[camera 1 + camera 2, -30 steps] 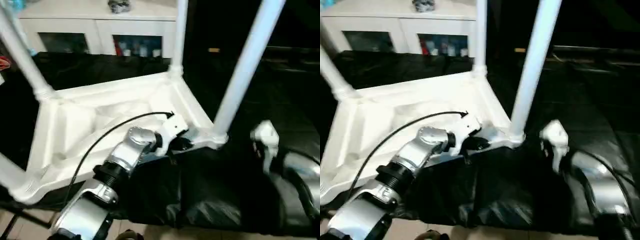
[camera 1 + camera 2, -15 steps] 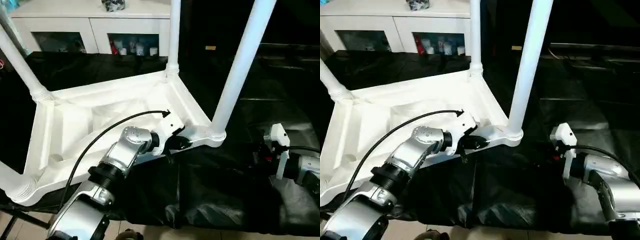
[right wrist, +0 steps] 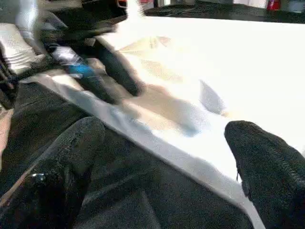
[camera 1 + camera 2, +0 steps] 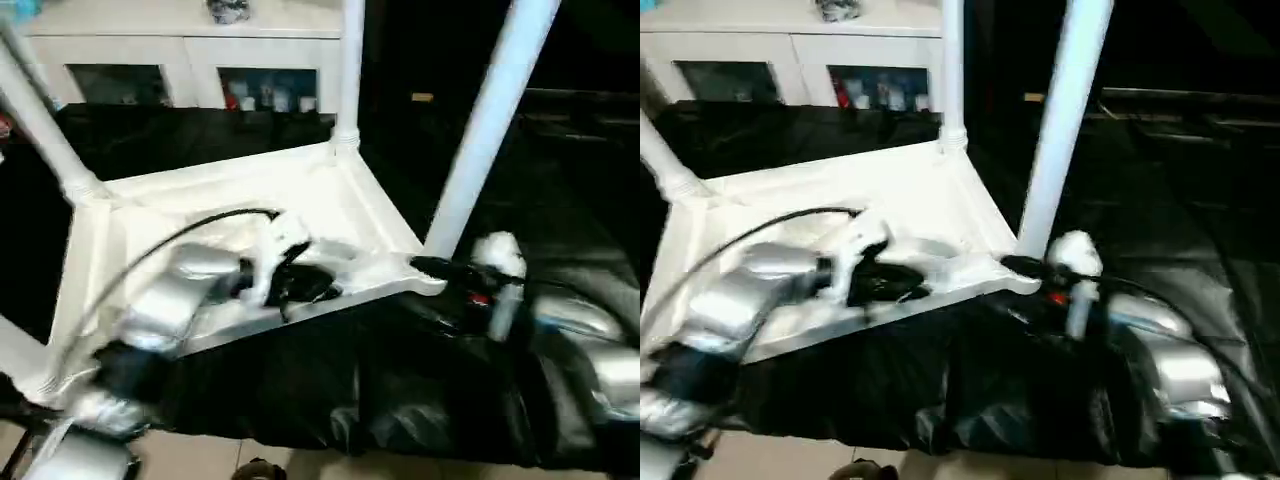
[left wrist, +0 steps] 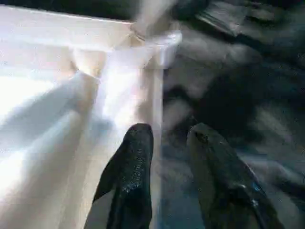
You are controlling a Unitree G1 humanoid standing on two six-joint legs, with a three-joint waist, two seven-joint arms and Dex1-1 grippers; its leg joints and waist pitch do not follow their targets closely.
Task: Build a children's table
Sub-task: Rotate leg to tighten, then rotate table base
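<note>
Left gripper (image 5: 164, 157) jaws narrowly parted astride the upturned table (image 4: 200, 190) rim; right gripper (image 3: 164, 157) jaws wide.

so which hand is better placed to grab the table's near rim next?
Probably left: the left hand straddles the rim, one finger each side. The right hand is wide open beside the corner leg.

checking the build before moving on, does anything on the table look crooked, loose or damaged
Nothing stands out. The children's table lies upside down on the black cloth, and the legs in view sit in their corner sockets with no visible cracks. The leg at far left leans outward, though this may be the camera's angle.
</note>
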